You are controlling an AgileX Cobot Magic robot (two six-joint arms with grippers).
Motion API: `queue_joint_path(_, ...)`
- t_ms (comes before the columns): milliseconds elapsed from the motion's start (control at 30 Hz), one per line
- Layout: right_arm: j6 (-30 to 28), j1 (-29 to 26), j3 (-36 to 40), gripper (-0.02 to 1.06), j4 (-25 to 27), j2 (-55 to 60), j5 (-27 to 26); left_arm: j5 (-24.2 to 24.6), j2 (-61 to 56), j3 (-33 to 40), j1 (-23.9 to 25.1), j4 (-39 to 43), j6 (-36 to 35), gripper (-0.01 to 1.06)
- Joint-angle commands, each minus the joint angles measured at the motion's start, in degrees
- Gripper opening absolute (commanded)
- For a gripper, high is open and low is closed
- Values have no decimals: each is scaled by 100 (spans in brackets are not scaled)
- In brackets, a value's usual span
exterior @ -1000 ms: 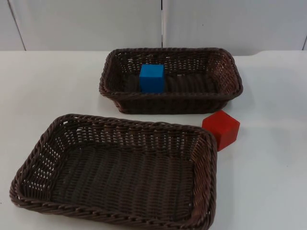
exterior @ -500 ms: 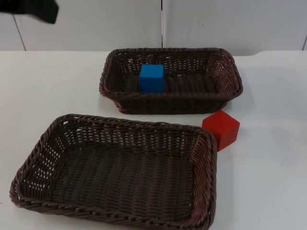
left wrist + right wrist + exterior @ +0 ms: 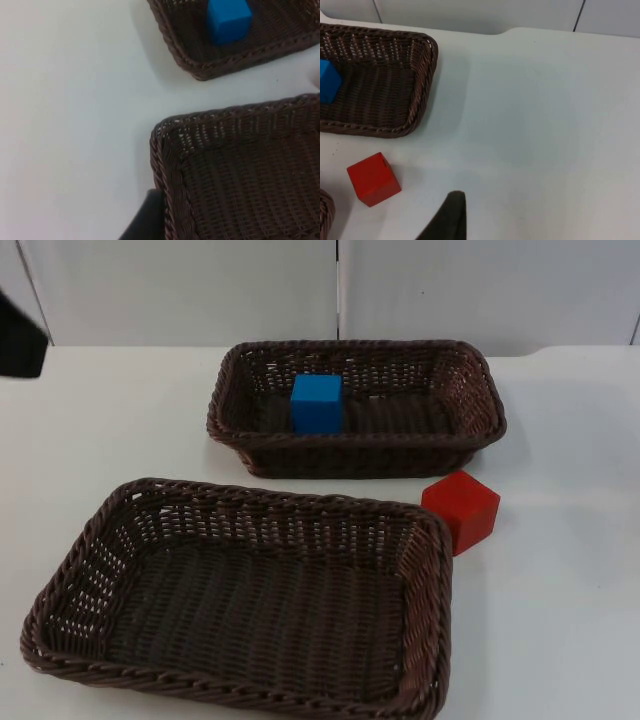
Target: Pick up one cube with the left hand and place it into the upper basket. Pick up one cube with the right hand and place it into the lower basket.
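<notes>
**Blue cube in upper basket, red cube on tabletop**

The blue cube [image 3: 317,402] lies inside the upper basket [image 3: 470,450]. The red cube [image 3: 461,509] stands on the white tabletop [image 3: 560,580], just beside the lower basket [image 3: 435,580]. I cannot tell the state of either gripper's fingers.

Left arm [image 3: 20,338] reads as a plain matte black block. Each wrist shows one smooth, dark fingertip [image 3: 145,220], the other [image 3: 447,217] tapering, unmarked.

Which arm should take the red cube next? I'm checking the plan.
Right, probably: the red cube sits on the table's right side beside the lower basket, close in the right wrist view; the blue cube already lies in the upper basket.
</notes>
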Motion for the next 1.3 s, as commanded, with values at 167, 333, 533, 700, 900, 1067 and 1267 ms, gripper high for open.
queue_joint_path(167, 13, -26, 6, 101, -4, -19, 145, 74, -495, 270, -4, 80, -42, 90)
queue_joint_path(333, 13, -26, 6, 101, -4, -19, 145, 153, -583, 270, -4, 206, -42, 90)
queue_joint_path(533, 13, -26, 6, 101, -4, -19, 172, 151, -583, 270, -4, 220, -42, 90)
queue_joint_path(700, 13, -26, 6, 101, -4, -19, 158, 151, -583, 270, -4, 220, -42, 90)
queue_joint_path(900, 13, -26, 6, 101, 22, -19, 158, 151, -583, 270, -4, 220, -42, 90)
queue_joint_path(1067, -76, -6, 6, 101, 310, -19, 194, 151, -583, 270, -4, 220, -42, 90)
queue_joint_path(1267, -202, 456, 6, 101, 390, -19, 260, 151, -583, 270, -4, 220, -42, 90)
